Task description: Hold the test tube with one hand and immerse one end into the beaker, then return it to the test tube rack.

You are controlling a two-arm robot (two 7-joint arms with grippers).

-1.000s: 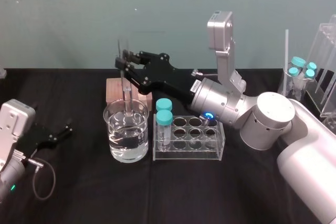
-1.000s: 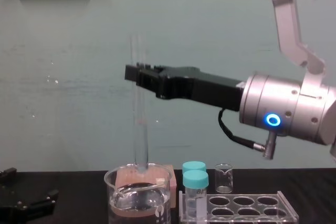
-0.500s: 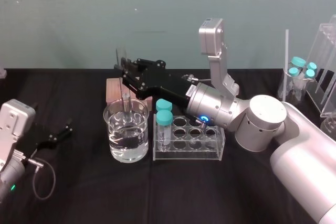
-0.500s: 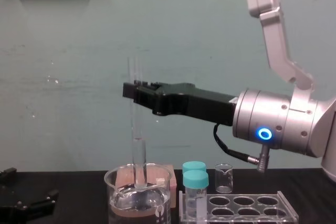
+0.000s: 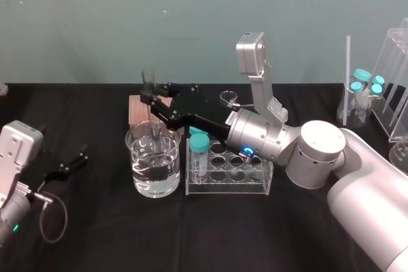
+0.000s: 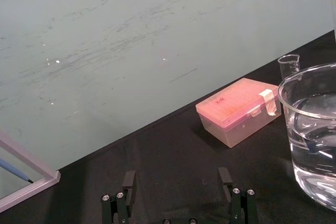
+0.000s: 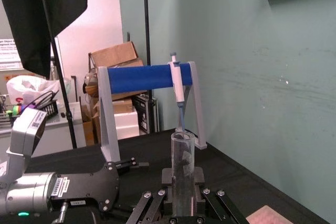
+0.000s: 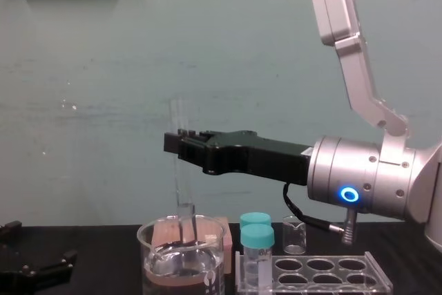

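My right gripper (image 5: 148, 95) is shut on the test tube (image 5: 154, 125), a slim clear glass tube held upright just above its middle. Its round lower end reaches down inside the beaker (image 5: 153, 169), a wide glass one about half full of water. From the chest, the test tube (image 8: 184, 191) runs from the gripper (image 8: 178, 144) down past the rim of the beaker (image 8: 183, 264). The wrist view has the test tube (image 7: 182, 166) standing between my fingers (image 7: 163, 203). The clear test tube rack (image 5: 226, 186) stands just right of the beaker. My left gripper (image 5: 64, 165) rests open at the table's left.
Two teal-capped vials (image 5: 200, 151) stand at the rack's left end, close under my right arm. A pink box (image 6: 239, 111) lies behind the beaker, with a tiny beaker (image 8: 294, 234) to its right. More vials (image 5: 363, 87) and clear stands are at the far right.
My right gripper has come down with the test tube. The tube's lower end has gone from near the beaker's rim to well inside it. The left arm has stayed still.
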